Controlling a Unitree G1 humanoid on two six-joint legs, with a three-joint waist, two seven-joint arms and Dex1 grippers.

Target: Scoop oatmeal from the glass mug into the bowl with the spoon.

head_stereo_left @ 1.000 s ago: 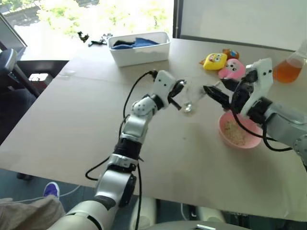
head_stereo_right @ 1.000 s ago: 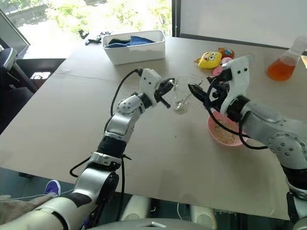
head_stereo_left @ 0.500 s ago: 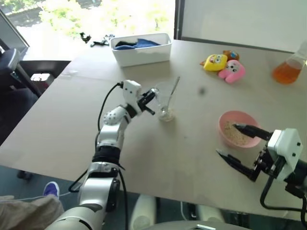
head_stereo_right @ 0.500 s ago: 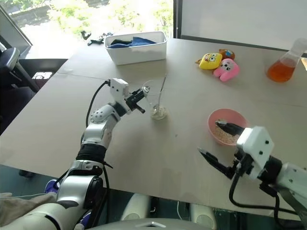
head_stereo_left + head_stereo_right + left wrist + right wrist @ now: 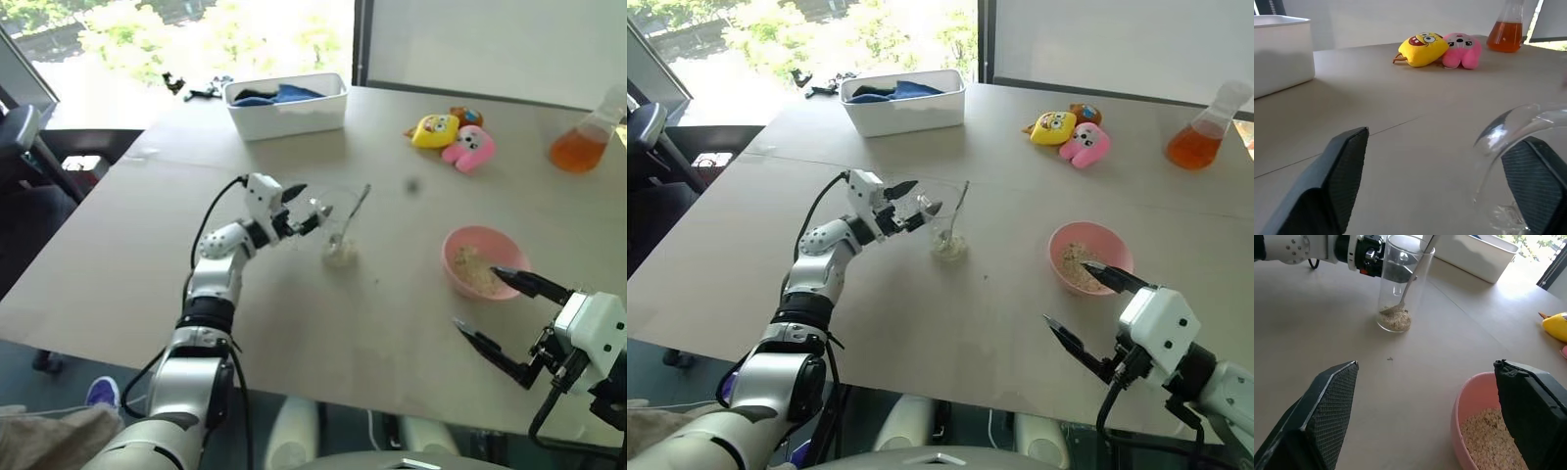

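The glass mug (image 5: 340,231) stands upright mid-table, with pale oatmeal (image 5: 1395,318) at its bottom. The silver spoon (image 5: 355,208) rests inside it, handle leaning toward the far right. My left gripper (image 5: 307,204) is open just left of the mug, its fingers apart from the glass; the mug's rim (image 5: 1508,126) sits by one finger (image 5: 1536,170). The pink bowl (image 5: 480,233) holds more oatmeal (image 5: 475,270). My right gripper (image 5: 477,297) hangs open and empty near the table's front edge, just in front of the bowl.
A white bin (image 5: 286,106) with blue cloth stands at the back. Yellow and pink plush toys (image 5: 453,139) and a flask of orange liquid (image 5: 578,143) lie at the far right. A dark chair (image 5: 24,137) sits off the table's left side.
My left gripper carried the raised mug leftward and set it down, then opened and let it go. My right gripper drew back from the mug to the near edge. The spoon stays in the mug.
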